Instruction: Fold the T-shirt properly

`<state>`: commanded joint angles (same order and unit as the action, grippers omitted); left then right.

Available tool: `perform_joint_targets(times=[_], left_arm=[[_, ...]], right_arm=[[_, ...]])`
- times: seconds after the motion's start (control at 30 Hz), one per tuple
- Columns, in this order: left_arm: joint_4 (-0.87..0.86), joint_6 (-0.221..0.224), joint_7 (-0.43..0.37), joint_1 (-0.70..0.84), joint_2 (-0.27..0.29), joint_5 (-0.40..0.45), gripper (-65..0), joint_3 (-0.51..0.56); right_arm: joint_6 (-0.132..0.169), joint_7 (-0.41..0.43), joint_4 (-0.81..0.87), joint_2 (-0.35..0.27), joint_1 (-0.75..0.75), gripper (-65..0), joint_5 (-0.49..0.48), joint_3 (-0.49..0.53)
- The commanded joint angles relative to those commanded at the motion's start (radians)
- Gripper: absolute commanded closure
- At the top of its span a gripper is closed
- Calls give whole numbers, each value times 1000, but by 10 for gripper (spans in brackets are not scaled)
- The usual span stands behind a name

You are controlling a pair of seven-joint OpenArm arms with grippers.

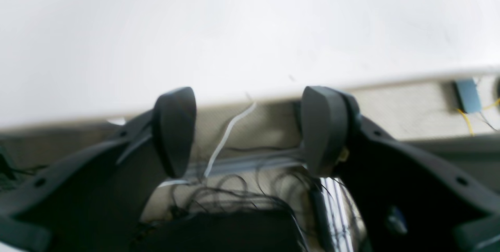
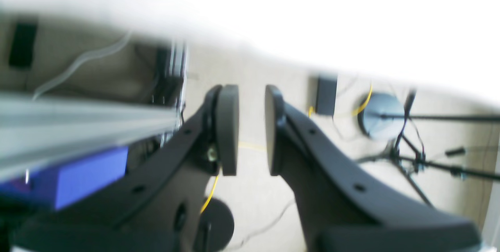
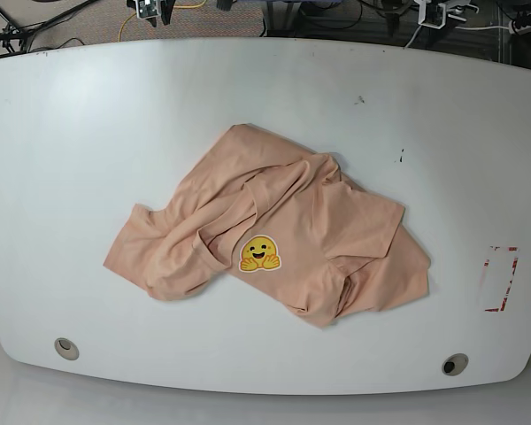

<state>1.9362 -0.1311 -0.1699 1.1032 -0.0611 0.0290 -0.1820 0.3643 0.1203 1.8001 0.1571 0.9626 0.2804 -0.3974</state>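
Observation:
The peach-pink T-shirt (image 3: 274, 230) lies crumpled near the middle of the white table (image 3: 88, 133) in the base view, with its yellow hugging-face print (image 3: 259, 253) facing up. Both arms' grippers show at the top edge of the base view. My left gripper (image 1: 250, 131) is open and empty, its black fingers (image 1: 174, 127) wide apart over the table's edge. My right gripper (image 2: 252, 127) is open with a narrow gap and empty, over the table's edge and the floor. The shirt shows in neither wrist view.
A red rectangular mark (image 3: 498, 279) sits at the table's right side. Two round holes (image 3: 66, 347) are near the front corners. Cables, stands and a blue box (image 2: 78, 177) lie on the floor beyond the table.

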Motion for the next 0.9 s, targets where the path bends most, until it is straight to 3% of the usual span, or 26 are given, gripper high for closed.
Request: perform_joint_targets(times=[0.53, 0.9], left_arm=[[-7, 0, -15, -78, -5, 16, -403, -30], [9, 4, -4, -162, 6, 1, -404, -62]], right_arm=[[-14, 1, 2, 0, -97, -104, 12, 5], [-7, 3, -2, 0, -201, -103, 26, 5]])
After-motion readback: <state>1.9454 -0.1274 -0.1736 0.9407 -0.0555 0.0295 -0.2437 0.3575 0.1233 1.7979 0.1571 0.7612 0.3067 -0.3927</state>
